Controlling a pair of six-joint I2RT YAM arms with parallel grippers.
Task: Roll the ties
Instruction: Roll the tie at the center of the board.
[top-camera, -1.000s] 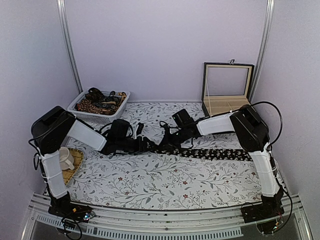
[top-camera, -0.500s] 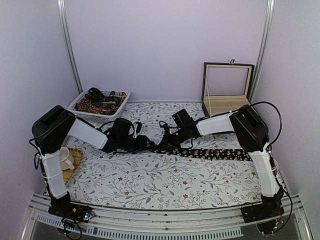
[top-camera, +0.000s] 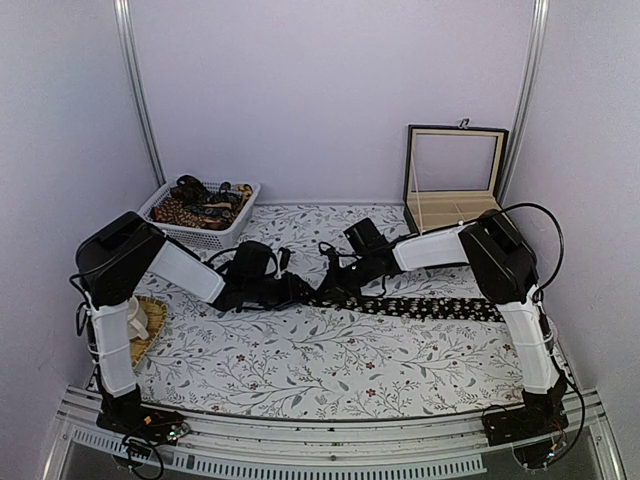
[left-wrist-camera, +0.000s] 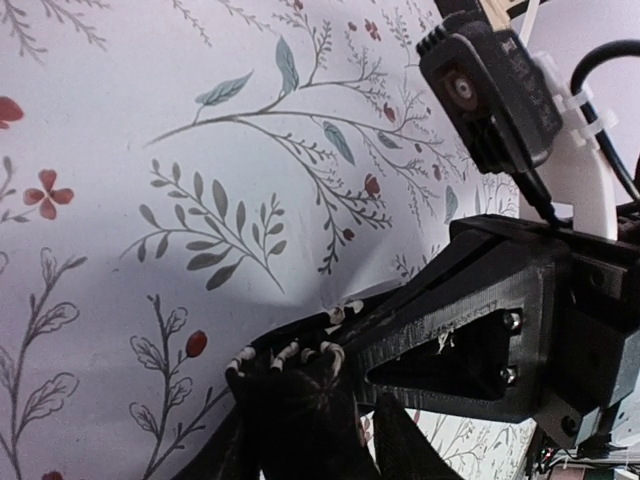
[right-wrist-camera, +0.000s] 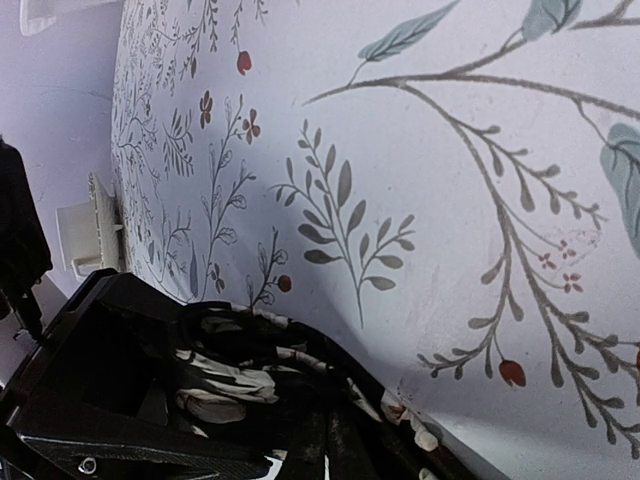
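Tie (top-camera: 430, 306) — black, pale specks — lies flat across the middle of the table (top-camera: 300, 365), running from the right side to the centre, where its left end is bunched into a small roll. My left gripper (top-camera: 297, 291) reaches that end from the left, low over the cloth. Its fingers stand part-way apart with the roll between them; whether they press on it I cannot tell. My right gripper (top-camera: 328, 287) meets the same end from the right — closed all the way, tips down on the fabric. Whether any cloth is nipped between them is hidden. Grippers just beside each other. Other ties (top-camera: 200, 208) heaped in a white basket (top-camera: 160, 205), far left. Open box (top-camera: 455, 205), far right. Cup (top-camera: 133, 318), near left.
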